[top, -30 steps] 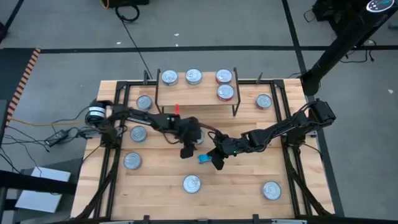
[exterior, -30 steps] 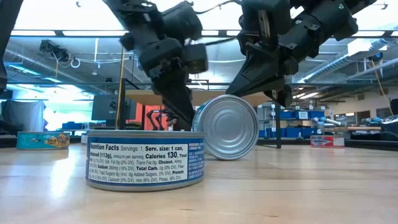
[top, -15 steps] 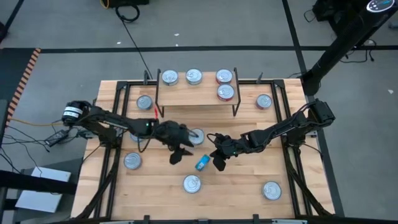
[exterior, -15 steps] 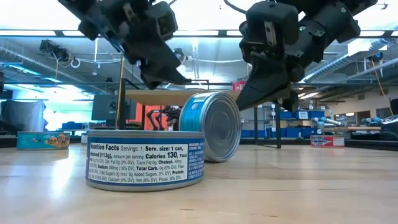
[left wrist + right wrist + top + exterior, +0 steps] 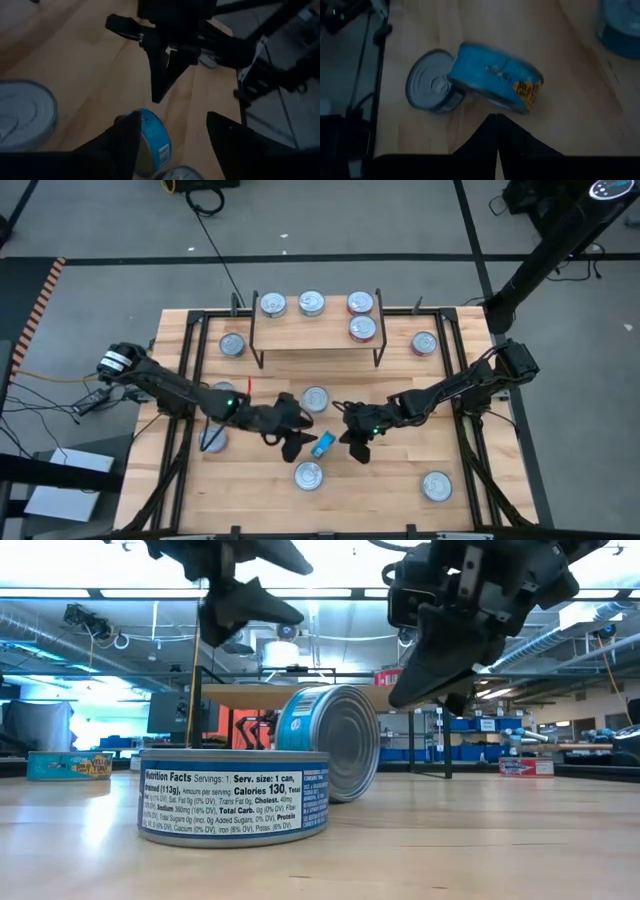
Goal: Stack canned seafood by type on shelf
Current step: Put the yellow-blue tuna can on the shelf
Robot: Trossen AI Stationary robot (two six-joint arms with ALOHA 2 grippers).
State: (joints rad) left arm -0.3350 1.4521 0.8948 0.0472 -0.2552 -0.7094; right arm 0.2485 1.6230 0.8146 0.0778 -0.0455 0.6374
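Teal can (image 5: 323,444) on edge may roll (left gripper (image 5: 297,443) spread, right gripper (image 5: 357,448) pinched together, empty).

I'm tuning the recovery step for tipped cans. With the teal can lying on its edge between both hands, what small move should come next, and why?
Probably lower the left hand around the teal can and close on it. The can stands on its edge on the table, not upright, held by neither hand. The left fingers are spread above it, while the right hand is shut beside it.
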